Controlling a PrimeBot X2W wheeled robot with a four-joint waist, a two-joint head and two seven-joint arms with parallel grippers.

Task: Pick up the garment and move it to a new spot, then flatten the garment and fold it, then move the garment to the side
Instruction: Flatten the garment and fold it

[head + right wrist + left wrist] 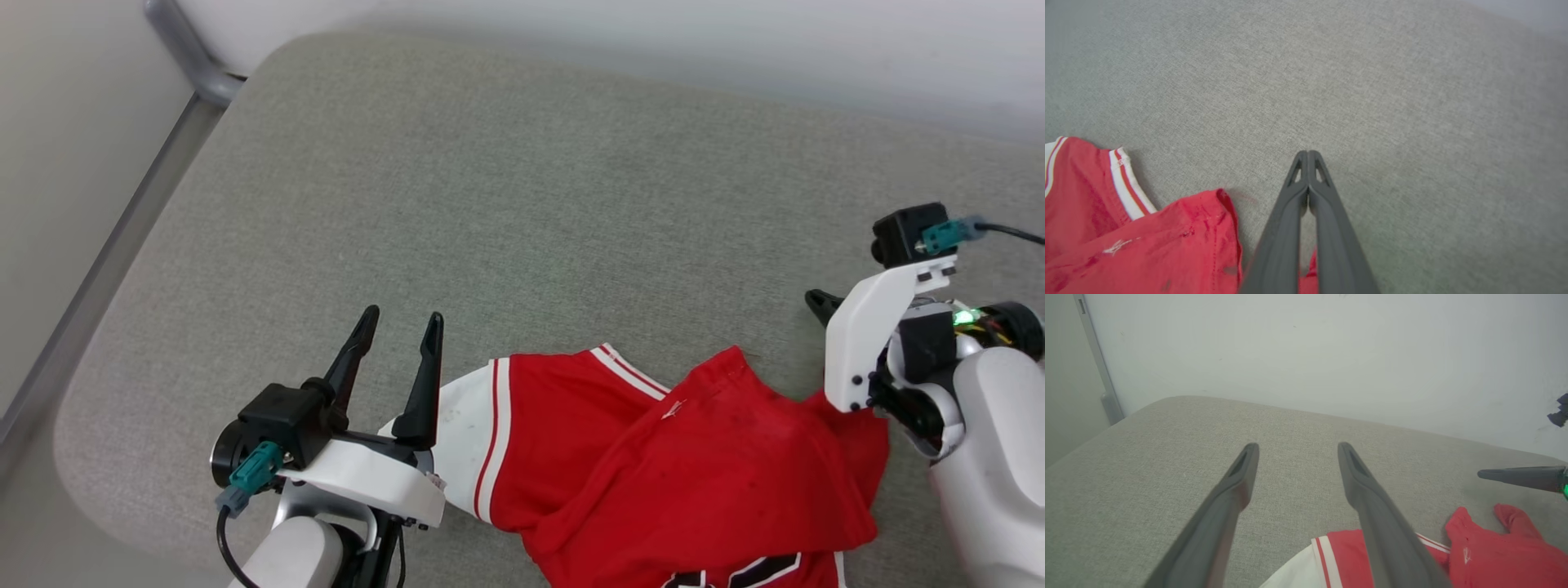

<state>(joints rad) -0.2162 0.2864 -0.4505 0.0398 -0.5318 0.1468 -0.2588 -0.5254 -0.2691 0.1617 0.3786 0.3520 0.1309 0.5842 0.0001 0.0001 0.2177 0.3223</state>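
The garment [694, 465], a red jersey with a white sleeve and striped trim, lies crumpled near the front edge of the grey cushion [522, 204]; part of its black print shows at the bottom. My left gripper [404, 314] is open and hovers just left of the white sleeve [1294, 575], with nothing between its fingers [1237, 486]. My right gripper [1307, 153] is shut, tips pressed together over bare cushion at the garment's right end [1167, 241]. A bit of red cloth shows through the gap low between its fingers. The right gripper's tip [1481, 473] also appears above a raised red fold [1506, 522].
The grey fabric cushion [1372, 81] stretches far and wide beyond the garment. A pale wall [1306, 355] rises behind it. A grey metal rail [106, 261] runs along the cushion's left side, beyond its rounded edge.
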